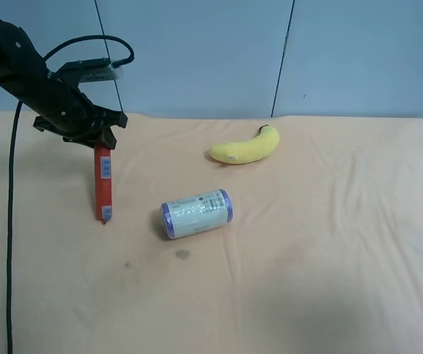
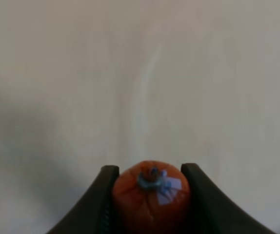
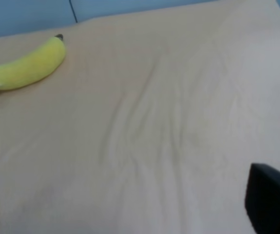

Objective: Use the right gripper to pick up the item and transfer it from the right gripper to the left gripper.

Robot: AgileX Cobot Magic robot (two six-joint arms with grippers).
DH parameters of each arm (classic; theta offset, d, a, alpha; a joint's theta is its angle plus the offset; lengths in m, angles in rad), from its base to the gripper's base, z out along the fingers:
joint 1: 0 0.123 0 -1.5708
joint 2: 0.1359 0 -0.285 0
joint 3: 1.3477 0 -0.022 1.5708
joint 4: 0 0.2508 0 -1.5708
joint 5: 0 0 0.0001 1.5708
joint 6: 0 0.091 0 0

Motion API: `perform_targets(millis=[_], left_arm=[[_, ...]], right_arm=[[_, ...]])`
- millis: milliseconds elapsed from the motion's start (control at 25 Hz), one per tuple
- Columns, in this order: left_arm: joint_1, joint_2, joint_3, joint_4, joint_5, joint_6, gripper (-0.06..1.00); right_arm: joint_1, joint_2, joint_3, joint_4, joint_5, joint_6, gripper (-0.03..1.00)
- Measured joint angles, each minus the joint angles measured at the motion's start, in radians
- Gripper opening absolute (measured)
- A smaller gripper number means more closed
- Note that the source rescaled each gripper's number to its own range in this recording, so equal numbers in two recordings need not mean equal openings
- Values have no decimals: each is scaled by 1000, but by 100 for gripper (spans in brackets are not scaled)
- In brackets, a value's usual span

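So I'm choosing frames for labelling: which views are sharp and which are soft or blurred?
Exterior high view: sharpest, evenly lit, with the label on the red stick visible though unreadable. Right wrist view: soft throughout, the banana fuzzy-edged, the right gripper just dark smudges at the corners. Left wrist view: the cloth is a featureless blur; only the stick's end in the left gripper shows detail.
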Motion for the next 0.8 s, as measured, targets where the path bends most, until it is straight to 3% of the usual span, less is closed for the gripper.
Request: perform_targets(millis=[320, 800], left_arm=[[-3, 77, -6, -45, -118, 0, 0], [-3, 128, -7, -48, -159, -1, 0]], right_arm=[[0, 0, 0, 0, 0, 0, 100], [0, 0, 0, 0, 0, 0, 100]])
